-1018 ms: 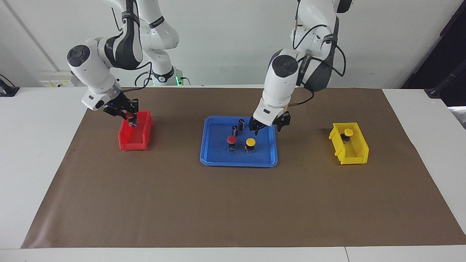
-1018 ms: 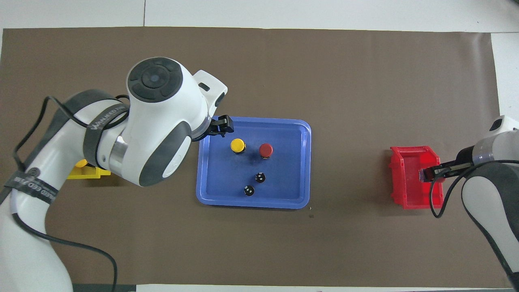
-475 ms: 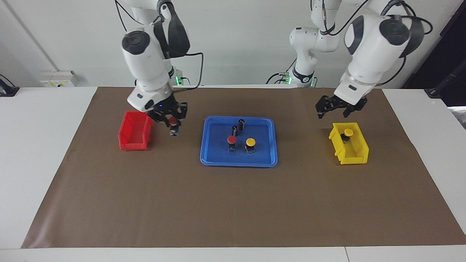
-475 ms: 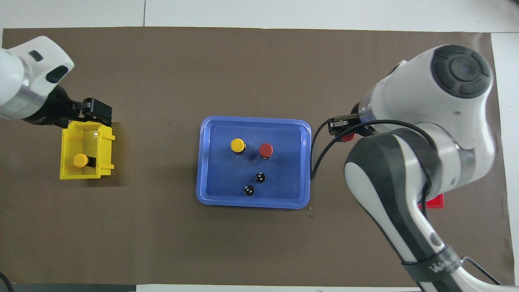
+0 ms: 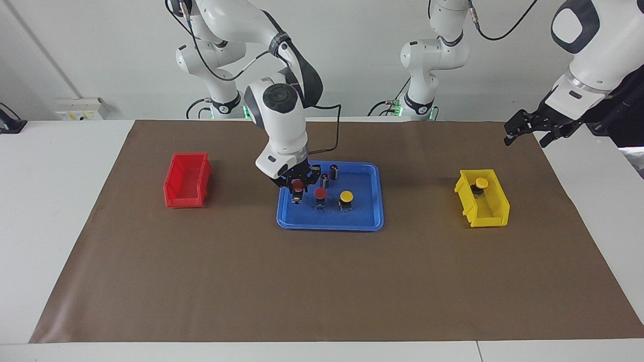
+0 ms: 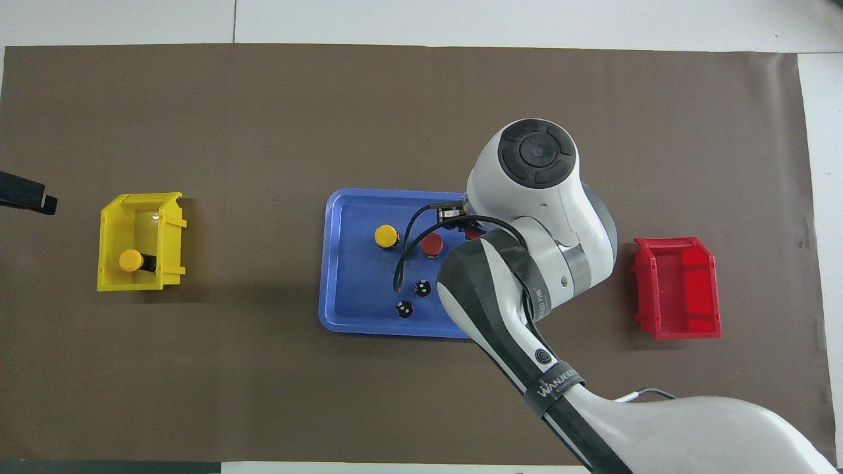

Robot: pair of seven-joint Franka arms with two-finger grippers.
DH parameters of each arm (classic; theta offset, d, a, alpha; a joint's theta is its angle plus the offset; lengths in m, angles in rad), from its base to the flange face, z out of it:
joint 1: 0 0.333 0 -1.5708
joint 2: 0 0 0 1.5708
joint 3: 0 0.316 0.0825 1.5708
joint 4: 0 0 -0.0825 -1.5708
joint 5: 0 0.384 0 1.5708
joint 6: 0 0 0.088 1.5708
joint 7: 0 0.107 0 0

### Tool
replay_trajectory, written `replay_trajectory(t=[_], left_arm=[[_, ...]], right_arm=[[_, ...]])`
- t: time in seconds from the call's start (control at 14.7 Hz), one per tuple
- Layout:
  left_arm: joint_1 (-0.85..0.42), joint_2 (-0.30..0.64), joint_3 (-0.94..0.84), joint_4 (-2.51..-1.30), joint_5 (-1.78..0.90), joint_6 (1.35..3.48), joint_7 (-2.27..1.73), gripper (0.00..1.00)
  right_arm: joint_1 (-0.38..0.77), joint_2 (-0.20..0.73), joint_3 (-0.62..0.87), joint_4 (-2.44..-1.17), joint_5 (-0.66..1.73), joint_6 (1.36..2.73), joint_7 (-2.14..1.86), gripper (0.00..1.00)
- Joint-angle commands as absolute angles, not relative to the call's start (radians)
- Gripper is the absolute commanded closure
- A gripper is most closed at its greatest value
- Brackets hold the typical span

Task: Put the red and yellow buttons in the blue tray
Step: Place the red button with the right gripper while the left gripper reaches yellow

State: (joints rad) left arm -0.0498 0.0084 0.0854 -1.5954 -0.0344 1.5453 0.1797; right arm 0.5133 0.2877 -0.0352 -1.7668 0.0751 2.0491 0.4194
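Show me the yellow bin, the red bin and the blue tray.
yellow bin (image 5: 495, 203), facing view, outer side wall.
red bin (image 5: 187, 187), facing view, inside floor.
blue tray (image 5: 365, 213), facing view, bare floor.

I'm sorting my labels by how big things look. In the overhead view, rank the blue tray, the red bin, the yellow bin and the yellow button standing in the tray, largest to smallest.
1. blue tray
2. and 3. red bin and yellow bin: they look about alike, so I won't rank them.
4. yellow button, by far the smallest.
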Motion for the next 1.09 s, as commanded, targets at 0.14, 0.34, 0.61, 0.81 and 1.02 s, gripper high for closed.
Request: replay_trajectory(t=[0.14, 0.34, 0.61, 0.81, 1.02], left_arm=[[-0.049, 0.000, 0.075, -1.621, -0.032, 1.578, 0.192, 0.00], [-0.031, -0.003, 0.075, -1.776, -0.032, 1.768, 0.187, 0.00], [-0.028, 0.037, 0.075, -1.946, -0.032, 2.003, 0.179, 0.06], [-0.017, 0.034, 0.075, -2.032, -0.032, 2.061, 0.183, 0.28], [-0.017, 0.035, 0.075, -2.098, -0.032, 2.135, 0.186, 0.35]], right_arm=[[0.503, 0.265, -0.031, -1.859, 0.094, 2.124, 0.403, 0.74], [0.502, 0.264, -0.031, -1.893, 0.115, 2.175, 0.396, 0.74], [0.502, 0.264, -0.031, -1.927, 0.190, 2.221, 0.342, 0.72], [0.505, 0.256, -0.032, -1.956, 0.190, 2.223, 0.330, 0.56], [0.503, 0.256, -0.034, -1.924, 0.177, 2.203, 0.330, 0.00]])
